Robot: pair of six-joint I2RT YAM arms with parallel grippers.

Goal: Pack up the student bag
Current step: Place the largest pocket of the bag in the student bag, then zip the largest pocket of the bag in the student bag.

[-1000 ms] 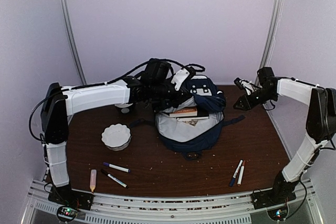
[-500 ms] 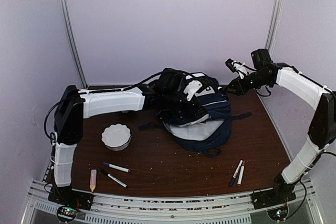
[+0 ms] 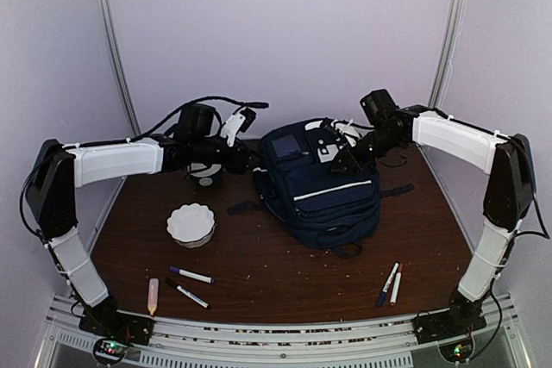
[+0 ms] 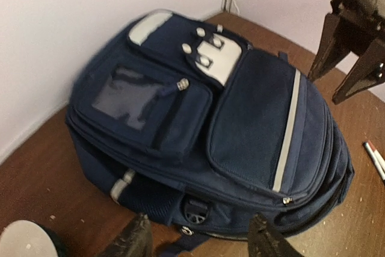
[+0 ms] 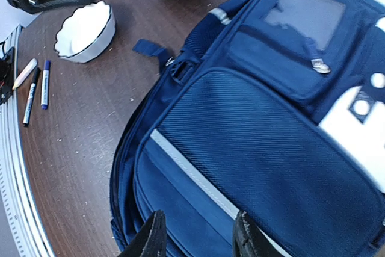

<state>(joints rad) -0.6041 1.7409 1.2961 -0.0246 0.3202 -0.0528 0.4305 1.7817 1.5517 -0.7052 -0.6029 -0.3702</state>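
The student bag (image 3: 323, 191) lies front-up in the middle of the table, its flap closed over the main compartment; it is navy with white stripes and white buckle patches (image 4: 210, 58). My left gripper (image 3: 246, 137) hovers just left of the bag's top corner, open, with nothing between its fingers (image 4: 135, 239). My right gripper (image 3: 338, 146) hangs over the bag's upper right part, also open and empty. In the right wrist view its dark fingertips (image 5: 150, 236) stand above the striped front pocket (image 5: 240, 167). The bag's contents are hidden.
A white fluted bowl (image 3: 191, 223) sits left of the bag, and a blue-and-white bowl (image 3: 205, 175) sits under the left arm. Two markers (image 3: 190, 275) and a pale tube (image 3: 153, 296) lie front left. Two more markers (image 3: 390, 283) lie front right.
The open bag, with books showing, has been flipped closed. My left gripper let go of the flap and drew back left. My right gripper swung in over the bag's top.
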